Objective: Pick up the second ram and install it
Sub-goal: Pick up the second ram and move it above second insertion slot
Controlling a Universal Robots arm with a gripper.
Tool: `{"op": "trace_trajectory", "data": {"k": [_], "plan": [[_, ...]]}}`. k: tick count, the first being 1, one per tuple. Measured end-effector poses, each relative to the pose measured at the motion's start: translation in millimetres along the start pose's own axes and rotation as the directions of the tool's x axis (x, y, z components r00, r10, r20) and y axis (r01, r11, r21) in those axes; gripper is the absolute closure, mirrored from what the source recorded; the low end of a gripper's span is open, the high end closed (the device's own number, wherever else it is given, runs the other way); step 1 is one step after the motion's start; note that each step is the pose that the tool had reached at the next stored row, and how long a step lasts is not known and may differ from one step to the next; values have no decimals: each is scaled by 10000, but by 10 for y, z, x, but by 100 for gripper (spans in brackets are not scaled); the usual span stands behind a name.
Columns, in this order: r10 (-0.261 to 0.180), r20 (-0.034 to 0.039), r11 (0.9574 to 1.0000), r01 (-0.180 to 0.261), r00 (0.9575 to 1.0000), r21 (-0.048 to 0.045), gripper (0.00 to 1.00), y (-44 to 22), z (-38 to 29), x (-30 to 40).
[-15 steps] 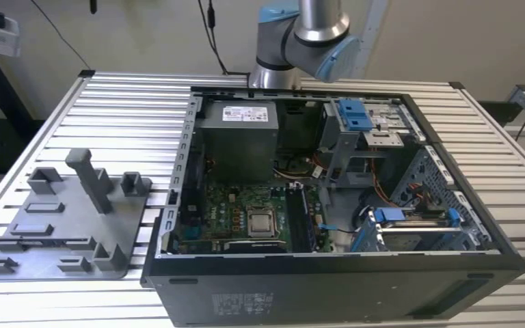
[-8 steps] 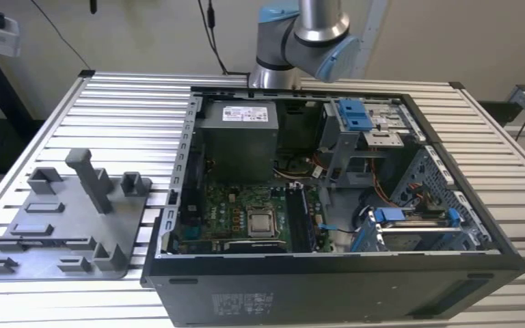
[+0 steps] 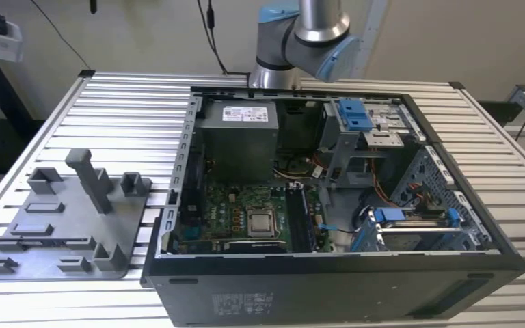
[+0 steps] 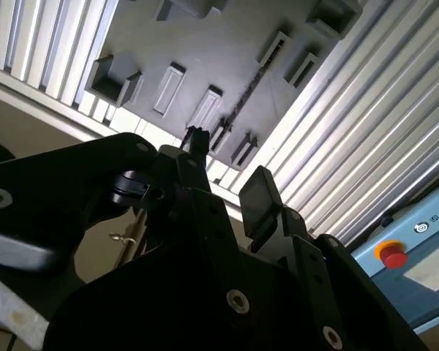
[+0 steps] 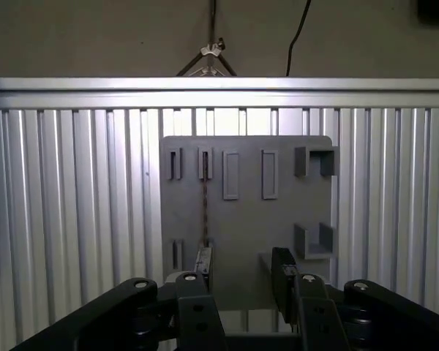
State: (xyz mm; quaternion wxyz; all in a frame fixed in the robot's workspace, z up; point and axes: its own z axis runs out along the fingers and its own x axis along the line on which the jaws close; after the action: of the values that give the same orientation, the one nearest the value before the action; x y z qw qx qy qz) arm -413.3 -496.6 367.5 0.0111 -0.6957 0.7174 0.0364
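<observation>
1. Above the grey tray (image 5: 249, 227) on the worktop (image 5: 73, 219): gripper (image 5: 243, 272) spread apart, empty.
2. In a tray slot, standing on edge: second ram (image 5: 205, 205), untouched.
3. Likely approach-to-pick stage; calls for centring over the thin strip before closing.

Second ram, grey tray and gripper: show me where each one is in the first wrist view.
second ram (image 5: 205, 205): first wrist view, middle of its thin edge, standing in a tray slot.
grey tray (image 5: 249, 219): first wrist view, bare flat base.
gripper (image 5: 242, 256): first wrist view, midway between its open fingertips.
</observation>
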Motion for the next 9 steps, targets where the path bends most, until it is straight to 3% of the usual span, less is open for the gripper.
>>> {"op": "trace_trajectory", "data": {"k": [9], "plan": [[-69, -44, 10000, 69, 10000, 23, 54, -4, 47, 4]]}}
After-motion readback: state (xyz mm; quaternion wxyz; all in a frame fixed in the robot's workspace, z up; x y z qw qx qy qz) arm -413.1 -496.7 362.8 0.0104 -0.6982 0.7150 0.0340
